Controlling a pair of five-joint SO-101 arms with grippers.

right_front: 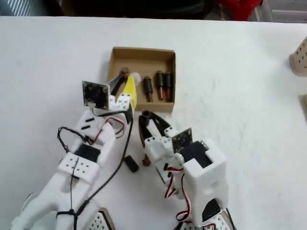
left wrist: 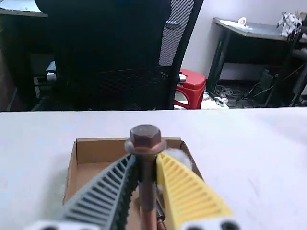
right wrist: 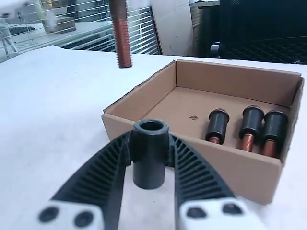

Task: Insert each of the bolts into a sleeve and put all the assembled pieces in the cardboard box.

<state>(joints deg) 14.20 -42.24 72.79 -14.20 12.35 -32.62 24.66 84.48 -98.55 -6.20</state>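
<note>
Bolt (left wrist: pixel 145 143) pinched just under its hex head by left hand (left wrist: pixel 145 159), closed tight on shank, over left side of box (right wrist: pixel 230 81). Sleeve (right wrist: pixel 150 153) upright in right hand (right wrist: pixel 150 139), closed round its middle, bore up, just in front of box. Three finished pieces (right wrist: pixel 252 124) already inside (fourth pairing apparently under way); spare sleeve (right_front: pixel 130 164) lying on tabletop (right_front: pixel 240 72) between arms. Both parts likely rigid, light, smooth enough to slip; best held across shank below head, threads free, and across sleeve's waist, mouth unobstructed.
</note>
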